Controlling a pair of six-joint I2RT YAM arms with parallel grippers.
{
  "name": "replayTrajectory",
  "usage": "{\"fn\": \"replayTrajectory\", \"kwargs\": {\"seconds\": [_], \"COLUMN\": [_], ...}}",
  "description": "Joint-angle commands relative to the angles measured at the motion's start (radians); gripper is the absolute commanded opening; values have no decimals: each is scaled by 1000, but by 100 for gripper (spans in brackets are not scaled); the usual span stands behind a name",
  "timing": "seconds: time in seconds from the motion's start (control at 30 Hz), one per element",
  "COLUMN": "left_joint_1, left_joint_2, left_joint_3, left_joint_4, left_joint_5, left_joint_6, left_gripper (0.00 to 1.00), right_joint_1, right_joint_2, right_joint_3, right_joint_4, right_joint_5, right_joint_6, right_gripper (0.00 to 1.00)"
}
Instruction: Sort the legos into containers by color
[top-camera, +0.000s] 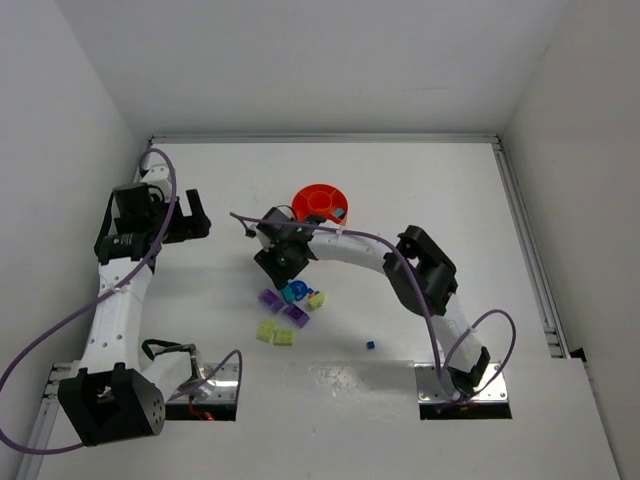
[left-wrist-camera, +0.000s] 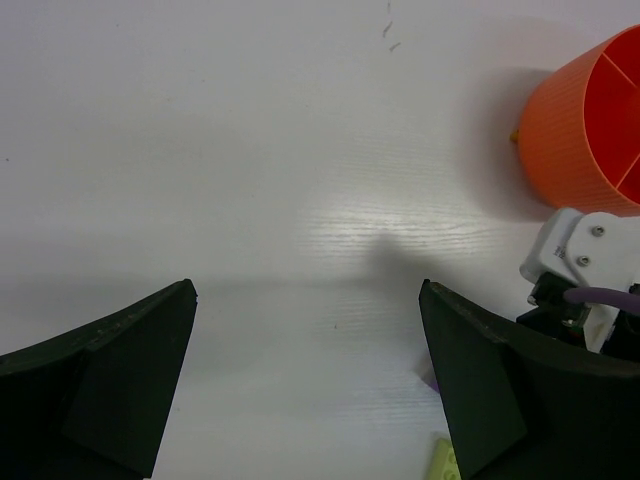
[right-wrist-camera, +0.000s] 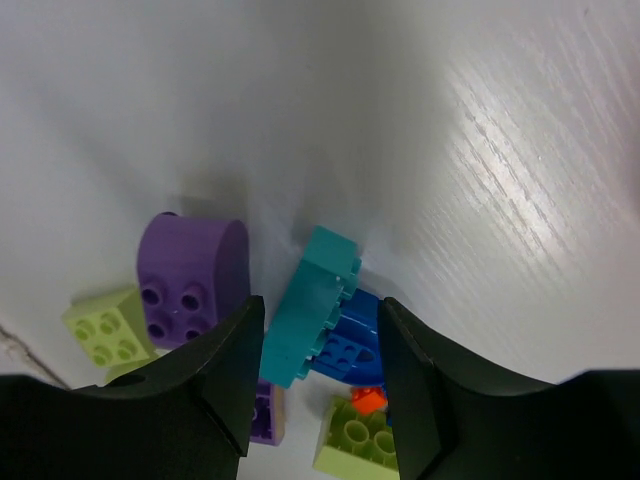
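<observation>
My left gripper (top-camera: 192, 215) hangs well to the left of the orange bowl (top-camera: 300, 200), claws spread wide over bare table (left-wrist-camera: 300, 150). The legos (top-camera: 285, 315) lie clustered on the near side of the bowl, slightly to its left. My right gripper (right-wrist-camera: 318, 305) is down on that cluster, claws partly apart. They straddle a tilted teal brick (right-wrist-camera: 310, 290) that leans on a blue brick (right-wrist-camera: 345, 345), but I cannot tell whether they pinch it. A rounded purple brick (right-wrist-camera: 190, 270) lies just outside one finger. A tiny blue brick (top-camera: 369, 345) lies alone, nearer me than the bowl and to its right.
</observation>
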Motion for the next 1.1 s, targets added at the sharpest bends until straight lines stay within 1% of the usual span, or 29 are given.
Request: {"fn": "replayTrajectory", "kwargs": {"seconds": [0.0,0.17,0.27,0.3,0.37,0.4,0.47,0.53,0.6,0.67,0.7,0.77,0.8,0.83,0.87,0.97,1.07], "left_joint_1": [21,21,21,21,21,21,21,21,21,21,21,21,21,21,21,21,21], "left_joint_2": [-21,-21,-21,-21,-21,-21,-21,-30,-30,-42,-42,-52,-52,-52,-52,-52,-30], "left_joint_3": [-9,-9,-9,-9,-9,-9,-9,-9,2,13,22,33,33,42,42,51,63], "left_joint_4": [39,39,39,39,39,49,49,49,49,49,49,49,49,49,49,49,49], "left_joint_5": [-18,-18,-18,-18,-18,-18,-18,-18,-18,-18,-18,-18,-18,-18,-18,-18,-18], "left_joint_6": [-20,-29,-29,-29,-29,-29,-29,-29,-29,-29,-29,-29,-29,-29,-29,-29,-29], "left_gripper": [100,100,100,100,100,100,100,100,100,100,100,100,100,100,100,100,100], "right_joint_1": [4,4,4,4,4,4,-8,-19,-41,-74,-85,-107,-125,-134,-143,-186,-232], "right_joint_2": [12,64,64,46,20,3,-58,-115,-204,-253,-316,-390,-417,-462,-479,-538,-560], "right_joint_3": [36,56,56,47,38,38,38,38,38,83,84,64,42,32,7,-53,-88], "right_joint_4": [-9,-18,-18,-18,-18,-9,-9,-19,-33,-62,-62,-23,-13,-3,19,63,114], "right_joint_5": [26,35,26,17,17,-3,-36,-54,-29,-8,15,77,162,214,320,451,509], "right_joint_6": [28,28,28,28,28,28,19,-2,-30,-60,-82,-82,-82,-82,-73,-64,-28], "right_gripper": [50,50,37,27,17,11,7,1,0,0,0,0,0,0,0,0,0]}}
